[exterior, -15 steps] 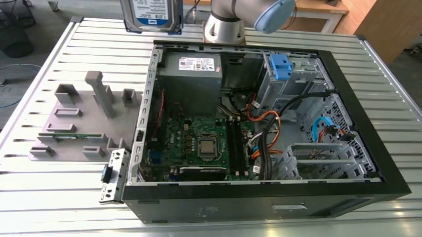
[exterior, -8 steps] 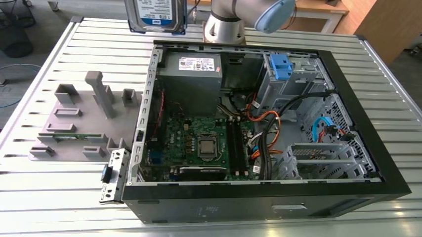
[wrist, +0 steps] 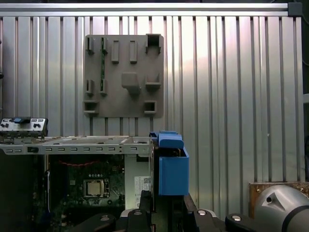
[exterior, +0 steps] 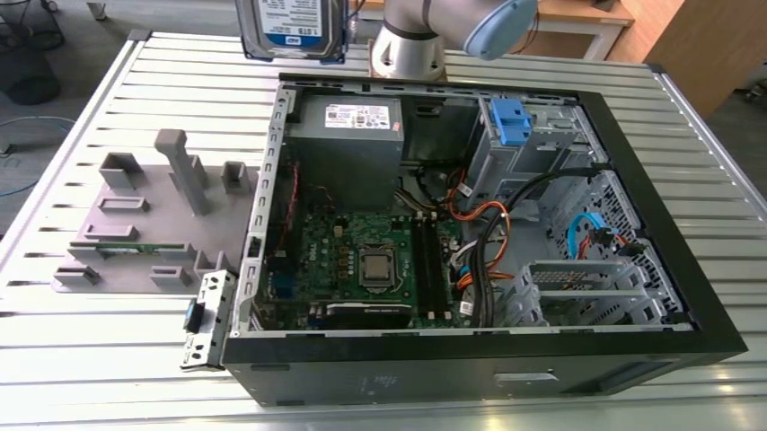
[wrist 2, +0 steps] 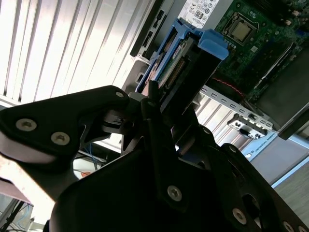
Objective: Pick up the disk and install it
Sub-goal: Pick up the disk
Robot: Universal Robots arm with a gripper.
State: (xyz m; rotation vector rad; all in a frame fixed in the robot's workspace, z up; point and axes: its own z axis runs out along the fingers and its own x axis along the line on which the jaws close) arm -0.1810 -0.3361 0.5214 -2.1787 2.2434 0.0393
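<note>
Gripper (wrist 2: 169, 104), one: fingers clamped on the disk (exterior: 291, 27). Disk, one: silver-grey body, blue-and-white label, blue rail frame. It is held clear of the slatted table (exterior: 72, 359), beside the open computer case (exterior: 480, 364), one. Grey fixture plate (exterior: 132, 229), one, lies alongside.

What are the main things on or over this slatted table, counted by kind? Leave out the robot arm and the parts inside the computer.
disk, clamped in the gripper above the table: 1
open computer case: 1
grey holder plate beside the case: 1
Total: 3
</note>
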